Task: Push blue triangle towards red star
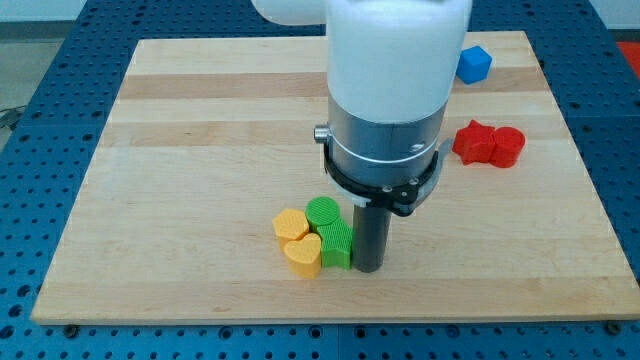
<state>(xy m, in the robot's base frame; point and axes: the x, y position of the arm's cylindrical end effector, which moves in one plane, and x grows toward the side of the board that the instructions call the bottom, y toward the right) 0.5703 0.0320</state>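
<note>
My tip (368,268) rests on the wooden board (200,130) at the lower middle, just right of a green block (337,244) and touching or almost touching it. A blue block (475,64) lies near the view's top right, partly hidden behind my arm; its shape is unclear. A red star-like block (474,142) sits at the right, touching a second, rounder red block (509,146). The tip is far below and left of both the blue block and the red blocks.
A green round block (323,211) sits above the green block. A yellow block (289,223) and a yellow heart (303,255) lie to their left, all clustered together. My wide arm body (385,90) hides the board's centre top.
</note>
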